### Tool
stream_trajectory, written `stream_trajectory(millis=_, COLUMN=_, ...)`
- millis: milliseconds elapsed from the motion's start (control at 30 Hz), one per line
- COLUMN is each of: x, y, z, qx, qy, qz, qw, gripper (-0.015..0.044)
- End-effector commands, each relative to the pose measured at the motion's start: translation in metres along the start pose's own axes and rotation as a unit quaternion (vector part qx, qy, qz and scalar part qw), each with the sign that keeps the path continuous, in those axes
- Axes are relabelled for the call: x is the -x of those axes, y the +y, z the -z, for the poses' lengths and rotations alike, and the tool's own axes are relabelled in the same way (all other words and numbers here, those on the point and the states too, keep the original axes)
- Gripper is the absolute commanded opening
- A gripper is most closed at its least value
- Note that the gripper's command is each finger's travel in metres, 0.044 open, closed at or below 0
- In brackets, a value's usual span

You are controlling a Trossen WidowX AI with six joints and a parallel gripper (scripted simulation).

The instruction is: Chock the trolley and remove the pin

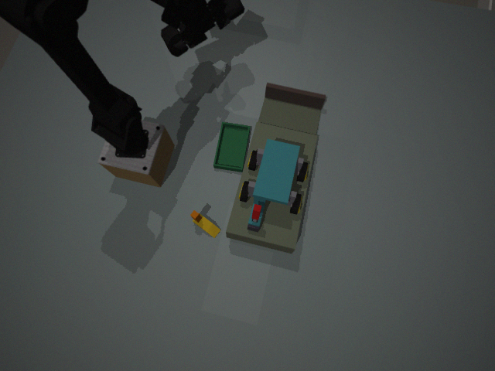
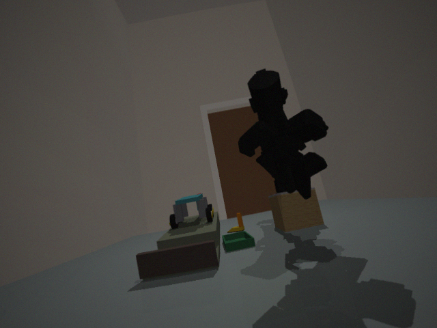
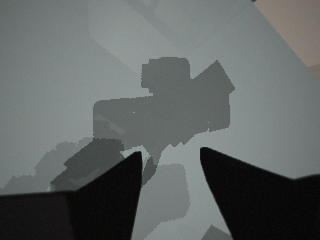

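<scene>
The trolley (image 1: 277,171) (image 2: 188,199), with a teal top and black wheels, stands on the olive ramp (image 1: 279,236) (image 2: 186,237). The red-headed stop pin (image 1: 256,210) sits at its uphill end. The yellow chock (image 1: 208,226) (image 2: 237,226) with its orange handle lies on the table, left of the ramp's high end and apart from the wheels. The green tray (image 1: 217,147) (image 2: 237,244) lies empty beside the ramp's left edge. My gripper (image 1: 182,39) (image 3: 171,155) hangs high over the table, far from all of these. Its fingers stand partly apart with nothing between them.
The arm's wooden base block (image 1: 159,161) (image 2: 296,212) stands left of the tray. A dark brown end wall (image 1: 295,96) (image 2: 176,259) closes the ramp's low end. A brown door (image 2: 236,176) is in the back wall.
</scene>
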State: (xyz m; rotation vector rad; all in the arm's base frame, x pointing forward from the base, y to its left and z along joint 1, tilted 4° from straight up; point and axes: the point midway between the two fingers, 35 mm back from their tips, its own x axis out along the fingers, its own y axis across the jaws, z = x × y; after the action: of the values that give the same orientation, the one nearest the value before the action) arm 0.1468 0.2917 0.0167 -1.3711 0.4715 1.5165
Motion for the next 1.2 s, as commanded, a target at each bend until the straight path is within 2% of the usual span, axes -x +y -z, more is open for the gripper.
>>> stream_trajectory(millis=0, x=0.008, y=-0.009, z=0.023, qx=-0.010, qy=0.020, qz=0.005, qw=1.000, gripper=0.0190)
stream_trajectory(millis=533, x=0.043, y=-0.025, z=0.125, qx=-0.083, qy=0.099, qz=0.004, qw=0.992, gripper=0.0190)
stream_trajectory(millis=1167, x=0.096, y=0.024, z=0.237, qx=-0.274, qy=0.174, qz=-0.029, qw=0.946, gripper=0.0190)
